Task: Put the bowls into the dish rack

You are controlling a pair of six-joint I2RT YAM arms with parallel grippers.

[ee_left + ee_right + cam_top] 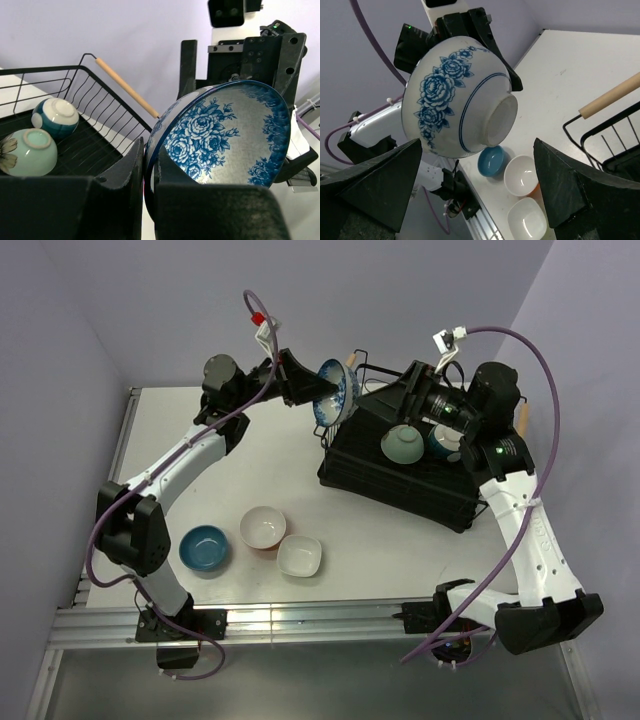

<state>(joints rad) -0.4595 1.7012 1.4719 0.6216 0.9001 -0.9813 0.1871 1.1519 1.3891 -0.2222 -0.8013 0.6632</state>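
Observation:
My left gripper (305, 390) is shut on the rim of the blue-and-white patterned bowl (336, 392), holding it tilted in the air at the left end of the dish rack (400, 485). The left wrist view shows the rim pinched between the fingers of the left gripper (149, 150), with the patterned bowl (225, 135) filling the centre-right of the view. My right gripper (372, 400) stands open above the rack, facing the patterned bowl (457, 100) and apart from it. A mint green bowl (401, 444) and a teal-and-white bowl (443, 440) lie in the rack.
Three bowls sit on the table in front of the rack: blue (204, 548), white with orange outside (263, 528) and squarish white (300, 556). The rack's wooden handle (127, 87) runs close beside the held bowl. Walls close in behind and to the right.

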